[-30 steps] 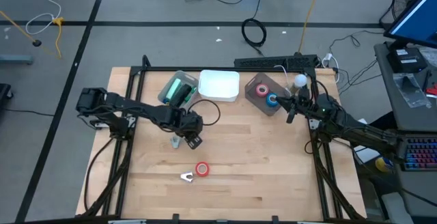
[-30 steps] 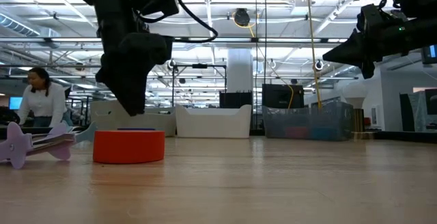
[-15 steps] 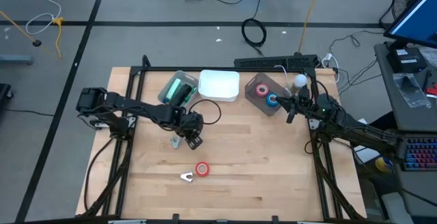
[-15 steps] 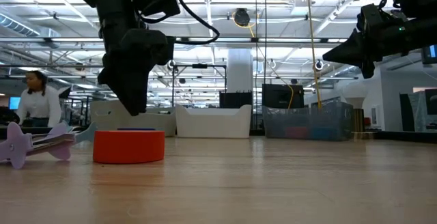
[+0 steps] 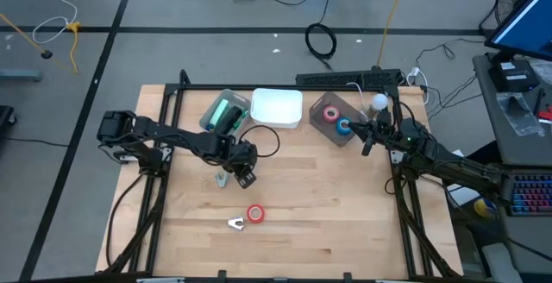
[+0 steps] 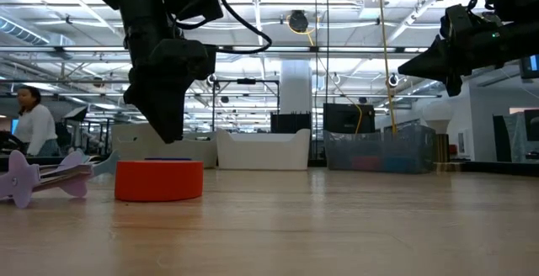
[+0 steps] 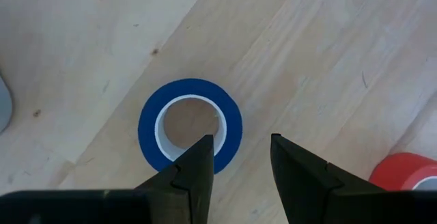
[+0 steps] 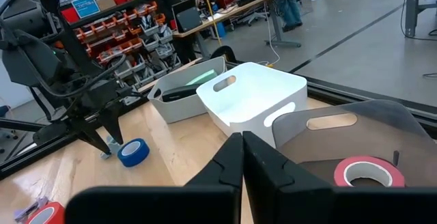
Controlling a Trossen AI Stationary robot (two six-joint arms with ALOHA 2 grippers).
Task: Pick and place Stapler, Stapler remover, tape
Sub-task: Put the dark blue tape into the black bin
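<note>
— Grey, white and dark: three bins line the far edge of the table (image 5: 345,223). What do they hold?

— The grey bin (image 8: 179,91) holds a green-and-black stapler (image 5: 226,111). The white bin is empty. The dark bin (image 8: 362,132) holds a pink tape roll (image 8: 367,171) and a blue one (image 5: 344,127).

— And the surface?

— Pale wood planks. A blue tape ring (image 7: 190,125) lies flat under the left gripper (image 7: 239,159), whose fingers stand parted above the ring's rim. Nearer the front, a red roll (image 5: 255,213) sits beside the staple remover (image 5: 235,223).

— The other arm?

— The right gripper (image 8: 241,157) hangs by the dark bin, fingers pressed together. Shelves and a person (image 6: 32,124) show behind.
</note>
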